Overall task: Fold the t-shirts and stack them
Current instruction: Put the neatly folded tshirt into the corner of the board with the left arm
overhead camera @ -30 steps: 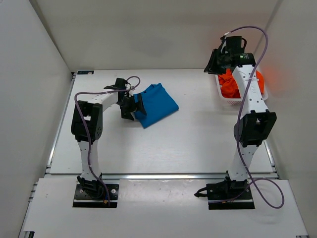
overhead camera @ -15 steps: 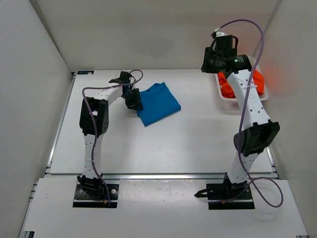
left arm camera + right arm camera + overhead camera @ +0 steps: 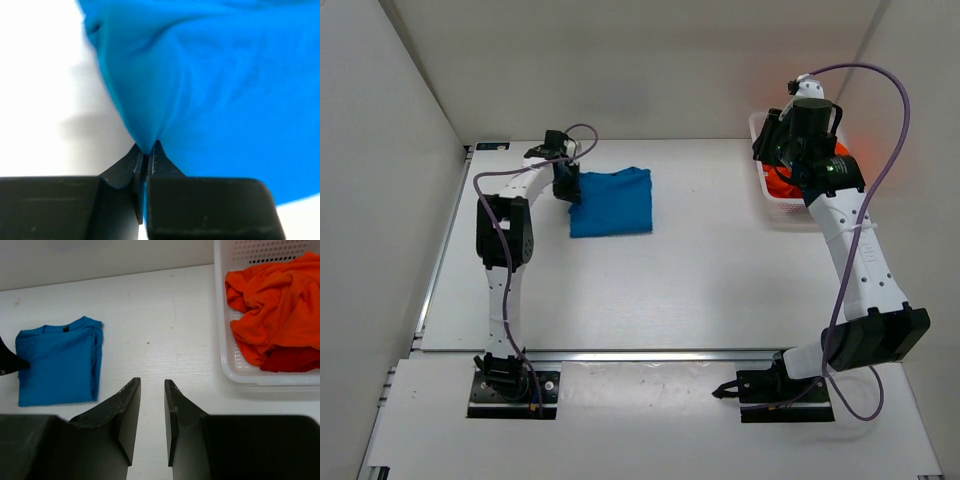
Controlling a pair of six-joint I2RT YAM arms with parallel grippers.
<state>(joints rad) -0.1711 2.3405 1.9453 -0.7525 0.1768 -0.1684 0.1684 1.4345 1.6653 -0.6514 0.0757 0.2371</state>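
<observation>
The bright blue t-shirt (image 3: 611,202) lies folded in a flat rectangle at the back left of the table. My left gripper (image 3: 568,189) sits at its left edge; in the left wrist view the jaws (image 3: 146,150) are shut on a pinched ridge of the blue t-shirt (image 3: 210,90). My right gripper (image 3: 152,385) hangs high over the table beside the basket, jaws a little apart with nothing between them. The orange t-shirt (image 3: 275,310) lies crumpled in the basket on top of the deep red t-shirt (image 3: 292,361).
The white lattice basket (image 3: 235,371) stands at the back right corner, and in the top view my right arm (image 3: 850,235) covers much of it. White walls close in the table on the left, back and right.
My left gripper has shut on the blue t-shirt's edge and pulled it left, so it now lies square to the table. The right arm has swung right, its gripper staying by the basket.
</observation>
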